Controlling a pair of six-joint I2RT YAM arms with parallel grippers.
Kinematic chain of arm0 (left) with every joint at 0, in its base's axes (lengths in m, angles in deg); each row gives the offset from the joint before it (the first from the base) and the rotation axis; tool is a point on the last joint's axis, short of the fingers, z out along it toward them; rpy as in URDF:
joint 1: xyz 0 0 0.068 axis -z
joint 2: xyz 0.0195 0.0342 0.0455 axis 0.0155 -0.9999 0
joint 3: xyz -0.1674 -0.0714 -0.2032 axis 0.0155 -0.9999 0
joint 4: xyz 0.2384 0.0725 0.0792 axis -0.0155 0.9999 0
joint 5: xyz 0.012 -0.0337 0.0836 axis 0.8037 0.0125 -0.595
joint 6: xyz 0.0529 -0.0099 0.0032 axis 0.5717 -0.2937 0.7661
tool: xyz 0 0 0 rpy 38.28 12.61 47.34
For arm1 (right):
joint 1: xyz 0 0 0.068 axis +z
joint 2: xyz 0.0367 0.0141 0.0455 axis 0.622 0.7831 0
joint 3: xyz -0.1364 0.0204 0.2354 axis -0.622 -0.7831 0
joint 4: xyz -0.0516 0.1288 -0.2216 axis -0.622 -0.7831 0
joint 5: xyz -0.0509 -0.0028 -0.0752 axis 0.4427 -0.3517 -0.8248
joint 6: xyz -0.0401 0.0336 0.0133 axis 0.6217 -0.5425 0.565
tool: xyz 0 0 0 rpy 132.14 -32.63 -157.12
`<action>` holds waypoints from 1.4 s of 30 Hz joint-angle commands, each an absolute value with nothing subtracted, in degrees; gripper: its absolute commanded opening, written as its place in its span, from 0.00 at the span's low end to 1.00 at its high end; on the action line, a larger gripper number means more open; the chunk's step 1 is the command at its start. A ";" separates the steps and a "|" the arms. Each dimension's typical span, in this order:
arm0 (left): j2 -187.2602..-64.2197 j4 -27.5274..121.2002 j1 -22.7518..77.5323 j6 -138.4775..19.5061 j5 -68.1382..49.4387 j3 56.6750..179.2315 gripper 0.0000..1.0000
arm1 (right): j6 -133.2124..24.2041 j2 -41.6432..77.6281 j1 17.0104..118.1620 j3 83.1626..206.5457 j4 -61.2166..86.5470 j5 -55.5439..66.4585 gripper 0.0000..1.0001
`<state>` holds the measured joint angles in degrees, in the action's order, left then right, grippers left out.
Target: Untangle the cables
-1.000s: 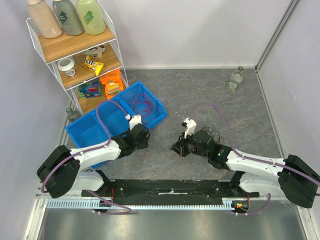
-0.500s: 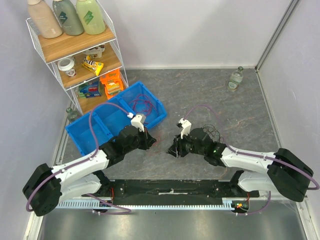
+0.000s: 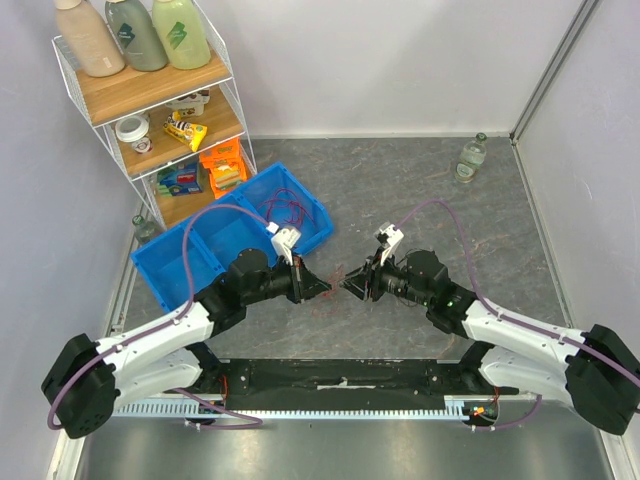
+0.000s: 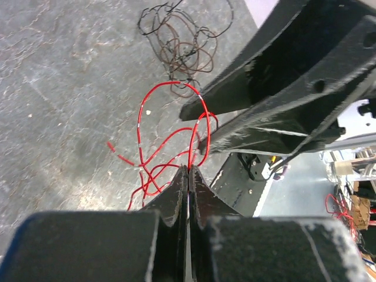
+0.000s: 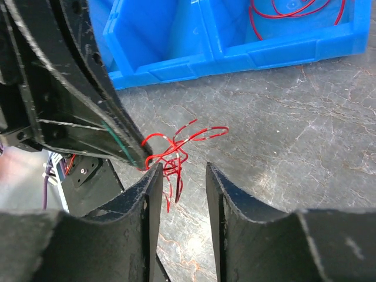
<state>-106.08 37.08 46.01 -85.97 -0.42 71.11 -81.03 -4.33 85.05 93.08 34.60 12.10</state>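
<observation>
The jaws of the left gripper (image 4: 188, 171) were pressed fully together. A strand of the red cable bunch (image 4: 141, 120) ran down into the seam between them, so it looked pinched there. The right gripper (image 5: 183, 169) stood roughly half open and held nothing. The two grippers met tip to tip above the floor just in front of the blue bin (image 5: 235, 51), with the red bunch between them. Its loose loops lay just ahead of the right gripper's tips and spilled to the side away from the bin. A dark cable bunch (image 4: 187, 50) lay farther from the bin, close to the red loops; whether they touched was unclear. More red cables (image 5: 288, 12) sat inside the bin. The right arm seemed best placed to take a free loop: a short advance, then a pull straight back from the left gripper.
</observation>
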 commanded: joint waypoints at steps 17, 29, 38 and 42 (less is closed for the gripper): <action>-102.02 28.37 46.24 -91.24 11.48 72.94 0.02 | -85.31 -1.39 86.89 93.48 37.51 -9.31 0.32; -104.57 21.34 46.33 -95.02 17.10 73.56 0.02 | -84.61 3.61 88.38 93.21 47.18 -9.13 0.38; -102.37 16.70 46.33 -96.06 22.02 74.26 0.02 | -86.09 12.58 88.64 95.41 53.62 -3.65 0.39; -102.10 10.98 46.24 -99.14 26.15 74.52 0.02 | -87.41 13.82 88.56 98.48 44.92 -14.99 0.40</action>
